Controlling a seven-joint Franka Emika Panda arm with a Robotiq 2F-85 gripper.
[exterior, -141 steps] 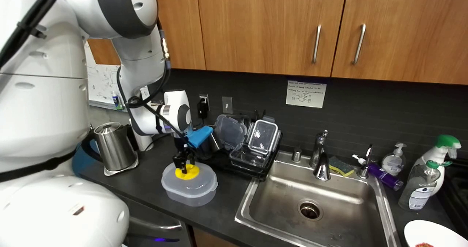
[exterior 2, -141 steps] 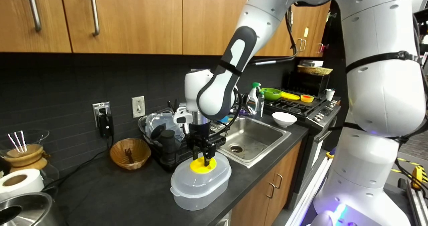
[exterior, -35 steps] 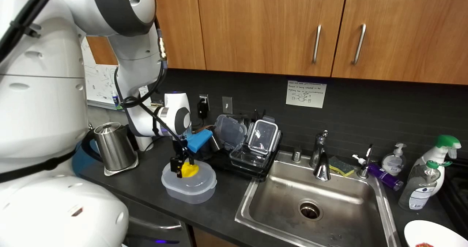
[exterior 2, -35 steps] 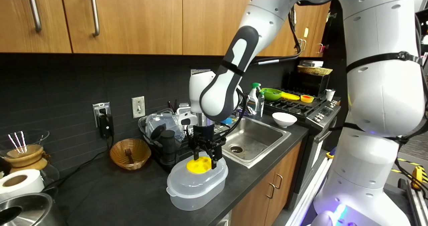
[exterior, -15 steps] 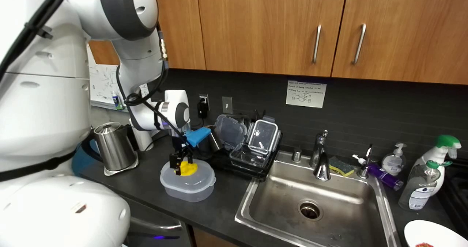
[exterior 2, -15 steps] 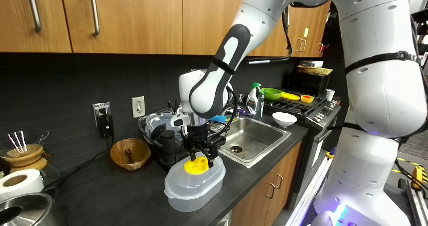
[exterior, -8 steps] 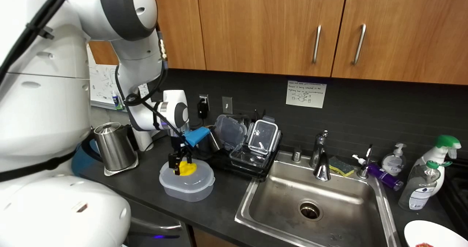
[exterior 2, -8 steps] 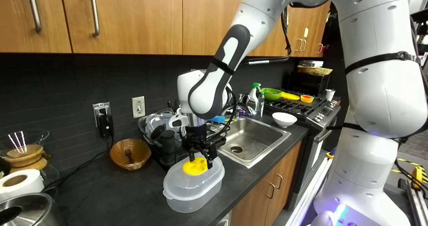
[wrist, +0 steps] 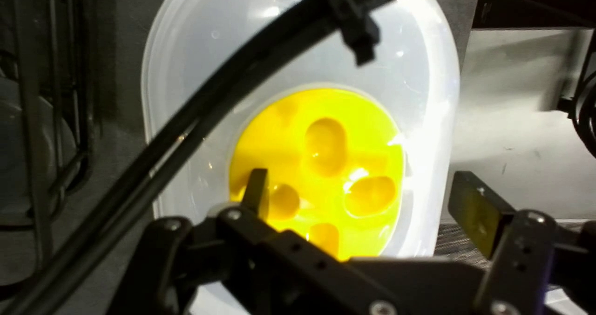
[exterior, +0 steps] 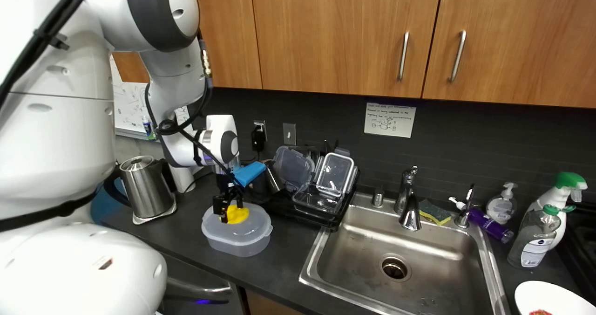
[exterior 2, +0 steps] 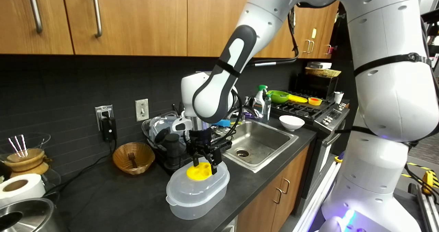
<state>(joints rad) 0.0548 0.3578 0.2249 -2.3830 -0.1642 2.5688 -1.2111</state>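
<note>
A translucent oval tub [exterior 2: 197,208] stands on the dark counter with its clear lid [exterior: 253,231] on. Set in the lid is a round yellow insert [wrist: 321,189] with several hollows. My gripper [wrist: 365,189] points down over it with its jaws spread wide. In the wrist view one finger [wrist: 256,191] overlaps the yellow insert, and the opposite finger [wrist: 479,217] shows beyond the lid's edge. In both exterior views the fingertips stand beside the yellow insert, very near or touching the lid; exact contact cannot be made out. A black cable crosses the wrist view.
A dish rack with clear containers [exterior: 335,173] stands close behind the tub, beside the steel sink [exterior: 311,277]. A kettle [exterior: 146,189], a wicker basket [exterior 2: 118,158] and a paper roll [exterior 2: 34,190] are also on the counter. The counter's front edge runs near the tub.
Over the last second the tub and the gripper have slid slightly left together in both exterior views. Since the oldest frames they have shifted further the same way. The jaws have opened wider.
</note>
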